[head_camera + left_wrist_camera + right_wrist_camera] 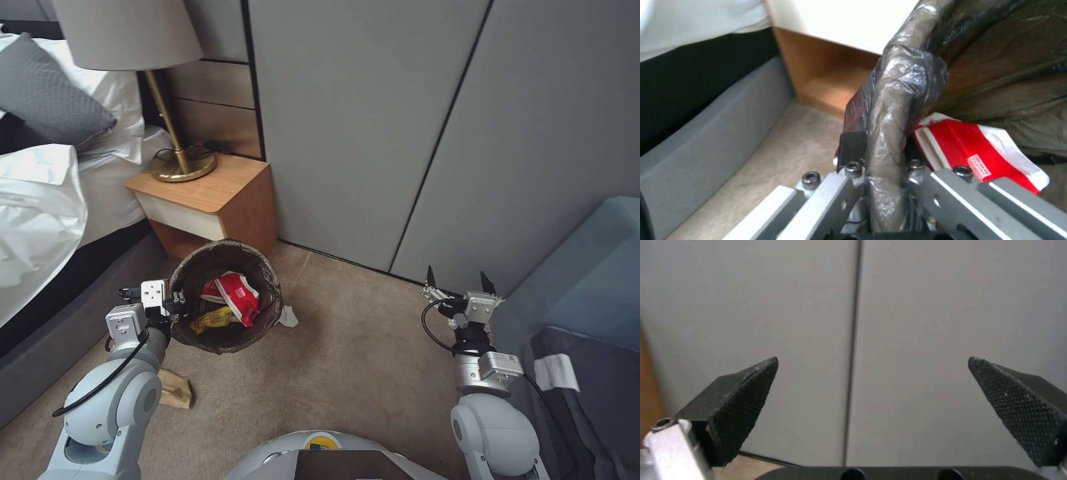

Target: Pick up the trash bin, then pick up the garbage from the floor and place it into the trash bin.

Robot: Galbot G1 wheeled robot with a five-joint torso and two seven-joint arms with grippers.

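The trash bin (225, 297) hangs tilted above the carpet just in front of the nightstand (210, 200), beside the bed (47, 220), its mouth turned toward the robot. Its dark bag is folded over the rim. The left tool (175, 305) is clamped on the near-left part of that rim — in the left wrist view the bag-covered rim (889, 133) runs straight up between the two closed fingers (852, 150), one outside the wall, one inside. Red and yellow wrappers (230, 300) already lie inside the bin.

What the coming move turns on, as I judge it: a brown wrapper (175, 390) lies on the floor beside the left arm, on the robot's left, and a bit of white tissue (288, 317) lies on the floor past the bin's right side. The free right tool (457, 283) is well apart from both, off to the right near the grey wall panels (400, 133), so it must cross over.

The right arm points forward, gripper level, fingertips (746, 396) spread wide and holding nothing. The left arm reaches forward and low to the rim.
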